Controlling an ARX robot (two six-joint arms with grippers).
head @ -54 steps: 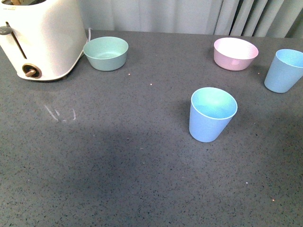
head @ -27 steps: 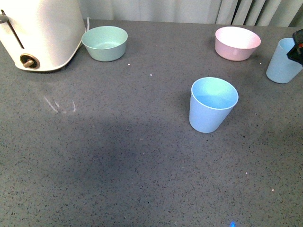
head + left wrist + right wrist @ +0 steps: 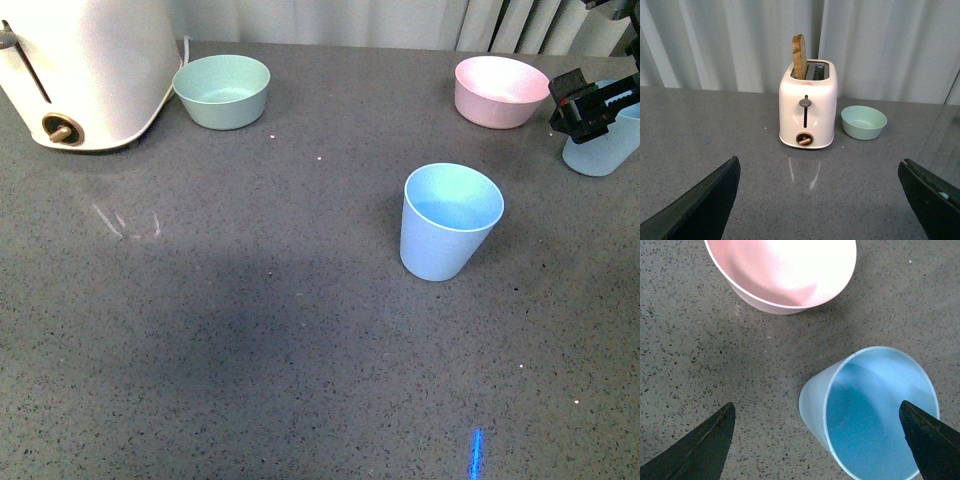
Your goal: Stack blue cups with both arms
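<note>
One blue cup (image 3: pixel 450 222) is set upright at the middle of the table (image 3: pixel 250 340). A second blue cup (image 3: pixel 602 156) is set upright at the right edge, near the pink bowl (image 3: pixel 498 92), and is overhung by the right gripper (image 3: pixel 816 440), jaws spread wide. The left gripper (image 3: pixel 817 200) is likewise spread and empty.

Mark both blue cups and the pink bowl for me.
Near blue cup (image 3: pixel 440 245), front view, on its outer wall.
Far blue cup (image 3: pixel 875 415), right wrist view, on its inside.
Pink bowl (image 3: pixel 500 80), front view, on its inside.

toaster (image 3: pixel 808 111) (bread (image 3: pixel 799 56) inside), mint bowl (image 3: pixel 864 122) beside
</note>
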